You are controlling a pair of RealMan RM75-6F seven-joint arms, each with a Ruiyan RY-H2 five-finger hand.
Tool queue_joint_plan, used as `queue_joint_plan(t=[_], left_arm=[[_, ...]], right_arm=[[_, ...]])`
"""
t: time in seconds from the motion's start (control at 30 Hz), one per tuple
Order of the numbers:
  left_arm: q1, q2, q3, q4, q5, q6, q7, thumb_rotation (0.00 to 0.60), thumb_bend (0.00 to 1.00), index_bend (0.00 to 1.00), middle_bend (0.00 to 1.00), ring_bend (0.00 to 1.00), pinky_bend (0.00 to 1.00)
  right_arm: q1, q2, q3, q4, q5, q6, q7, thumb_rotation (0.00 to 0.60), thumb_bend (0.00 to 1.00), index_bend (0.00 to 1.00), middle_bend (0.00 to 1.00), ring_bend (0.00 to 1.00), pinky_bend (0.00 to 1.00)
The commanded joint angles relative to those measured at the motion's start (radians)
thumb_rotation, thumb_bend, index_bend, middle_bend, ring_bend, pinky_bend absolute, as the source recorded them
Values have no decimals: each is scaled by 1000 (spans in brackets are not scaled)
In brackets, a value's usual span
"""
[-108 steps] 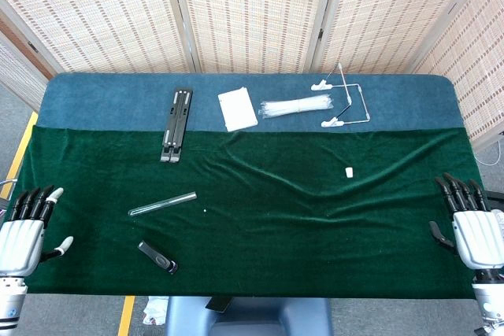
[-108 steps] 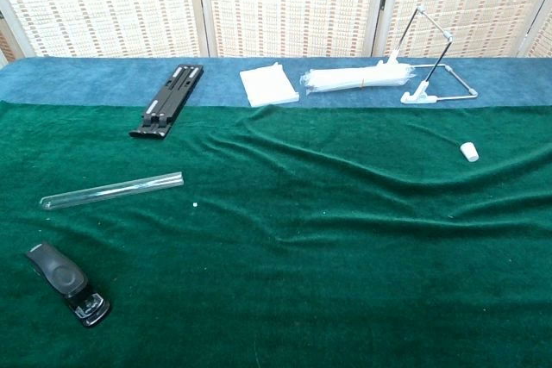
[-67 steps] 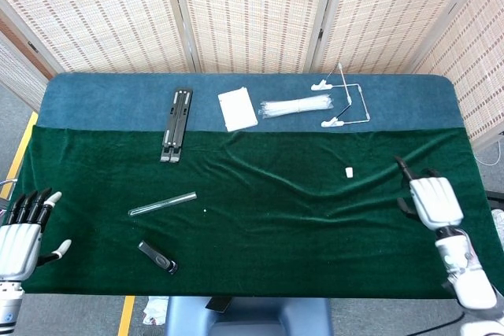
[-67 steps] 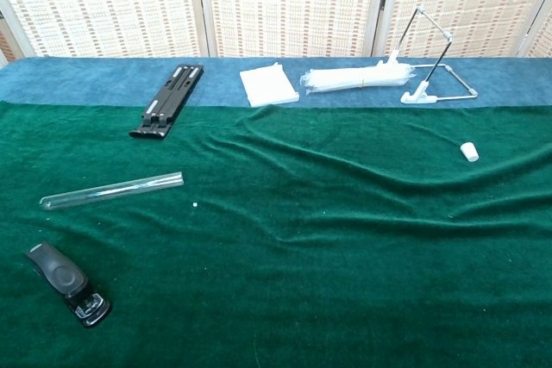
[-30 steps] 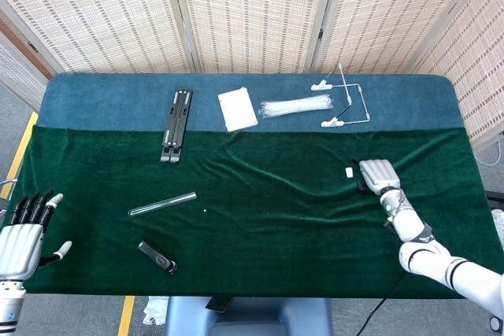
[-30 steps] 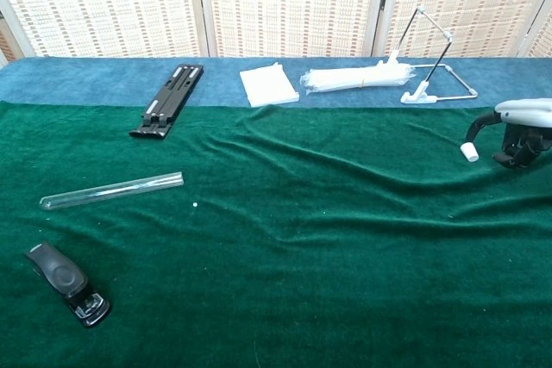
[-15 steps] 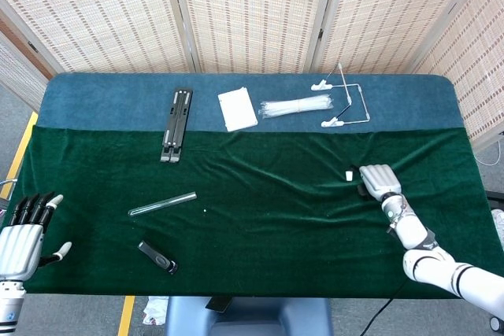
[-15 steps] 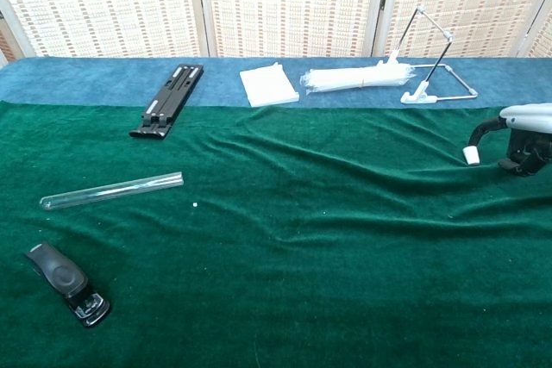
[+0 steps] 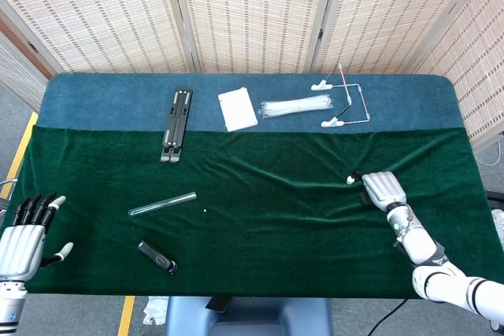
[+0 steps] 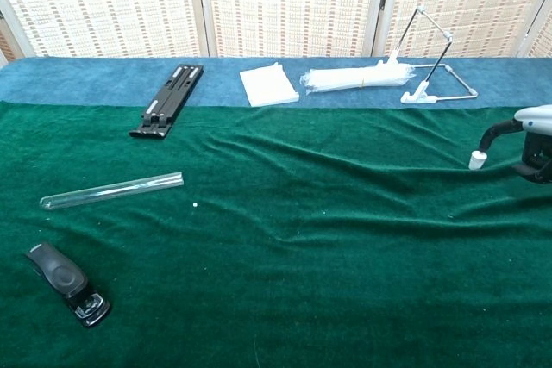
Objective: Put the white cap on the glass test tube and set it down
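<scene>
- White cap (image 10: pixel 476 159) sits on the green cloth (image 9: pixel 260 234) at the counter's right side, touching the tip of a finger of the right hand (image 9: pixel 382 190); it is not actually pinched, since the thumb stands apart from it.
- Glass test tube (image 9: pixel 162 203) lies flat on the cloth well to the left, far from the cap and untouched.
- Left hand (image 9: pixel 22 241) hovers at the counter's near-left corner, fingers spread wide and holding nothing.
- Step in hand, as I judge it: securing the cap. Next, the right hand needs a firm pinch on it and a lift, while the left reaches in for the tube.
- Compared with half a second ago, the cap has shifted slightly nearer the robot and the right hand has drawn back with it; a second ago the cap was farther from the robot. Left hand and tube are unchanged.
</scene>
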Motion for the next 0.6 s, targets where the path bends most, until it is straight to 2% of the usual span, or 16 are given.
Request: queue_joint_plan(t=[0.03, 0.33, 0.57, 0.6], left_arm=[[0, -1, 1, 1, 1, -1, 0, 600, 243, 159, 129, 64, 0], [1, -1, 1, 5, 1, 1, -5, 600, 243, 159, 129, 64, 0], [0, 1, -2, 5, 3, 4, -13, 600, 243, 159, 129, 64, 0], [-1, 1, -1, 4, 6, 3, -17, 600, 243, 159, 129, 64, 0]], right_arm=[[-3, 3, -4, -6, 7, 5, -7, 600, 613, 221, 913, 1000, 953], [-2, 3, -5, -6, 10, 14, -8, 600, 613, 221, 914, 1000, 953], [-37, 40, 24, -63, -69, 112, 54, 600, 610, 224, 914, 1000, 953], [-40, 45, 30, -70, -71, 122, 59, 600, 574, 225, 914, 1000, 953]])
